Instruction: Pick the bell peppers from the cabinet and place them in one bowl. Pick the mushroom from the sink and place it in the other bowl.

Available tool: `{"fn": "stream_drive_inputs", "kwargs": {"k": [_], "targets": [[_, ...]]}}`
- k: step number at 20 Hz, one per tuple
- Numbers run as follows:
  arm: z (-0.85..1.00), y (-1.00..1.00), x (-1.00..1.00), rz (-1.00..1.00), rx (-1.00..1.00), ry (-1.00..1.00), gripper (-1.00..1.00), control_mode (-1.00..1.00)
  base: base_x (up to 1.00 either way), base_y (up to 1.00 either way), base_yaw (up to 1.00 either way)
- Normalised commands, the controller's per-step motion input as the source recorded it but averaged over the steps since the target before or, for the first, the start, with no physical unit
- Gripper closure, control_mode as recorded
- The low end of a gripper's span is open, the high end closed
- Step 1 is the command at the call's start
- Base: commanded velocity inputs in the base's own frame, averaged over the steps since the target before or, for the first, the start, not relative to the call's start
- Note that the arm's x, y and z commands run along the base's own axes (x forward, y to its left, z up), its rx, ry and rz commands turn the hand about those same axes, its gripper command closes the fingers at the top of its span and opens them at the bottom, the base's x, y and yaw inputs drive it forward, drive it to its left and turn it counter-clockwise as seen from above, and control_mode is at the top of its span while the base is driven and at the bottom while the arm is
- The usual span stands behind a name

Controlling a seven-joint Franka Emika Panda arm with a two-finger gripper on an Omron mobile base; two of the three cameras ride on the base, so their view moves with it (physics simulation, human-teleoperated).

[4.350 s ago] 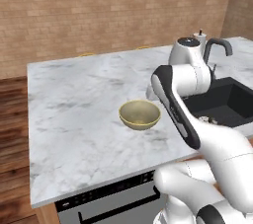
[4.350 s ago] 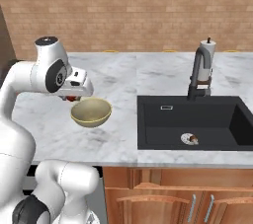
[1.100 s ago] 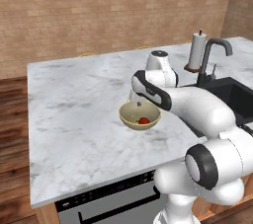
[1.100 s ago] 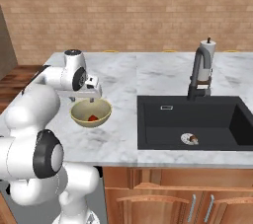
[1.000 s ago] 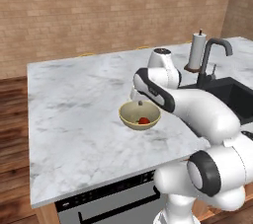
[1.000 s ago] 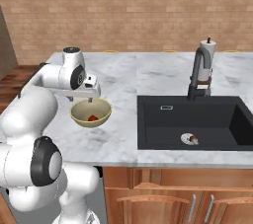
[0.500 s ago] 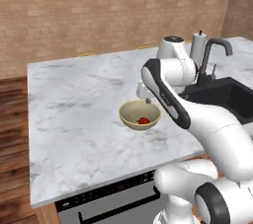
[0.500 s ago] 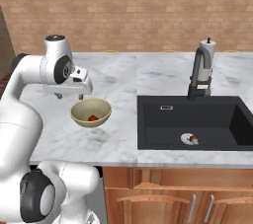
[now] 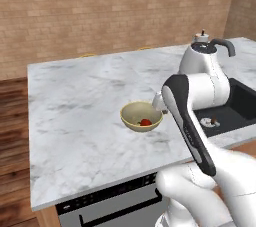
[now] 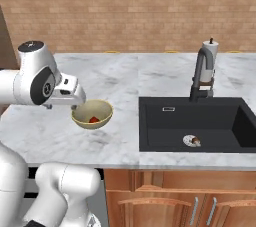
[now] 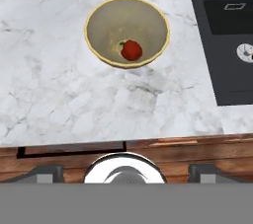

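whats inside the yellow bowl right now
One red bell pepper lies in the bowl, near its bottom. The hand view looks straight in, so nothing inside is covered.

No text, labels, brands or numbers can be read anywhere.

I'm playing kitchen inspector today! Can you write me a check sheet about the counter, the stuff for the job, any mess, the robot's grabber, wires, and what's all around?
Surface: white marble counter, bare around the bowl.
Job's things: one red bell pepper lies inside the cream bowl. The black sink sits to the bowl's right in the right base view; a small brownish thing, likely the mushroom, rests by the drain.
Clutter: nothing seen.
Grippers: gripper open, holding nothing, up above the counter looking down on the bowl.
Cables: nothing seen.
Surroundings: brick wall behind, dark faucet at the sink, wooden drawers below.
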Motion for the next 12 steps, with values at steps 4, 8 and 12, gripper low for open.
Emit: {"fn": "stream_drive_inputs", "kwargs": {"k": [4,8,12], "targets": [[0.00,-0.24,-0.71,0.00,-0.01,-0.20,-1.00,-1.00,0.00,0.00,0.00],[0.00,0.00,-0.14,0.00,0.00,-0.03,-1.00,-1.00,0.00,0.00,0.00],[0.00,0.00,0.00,0.00,0.00,0.00,-1.00,-1.00,0.00,0.00,0.00]]}}
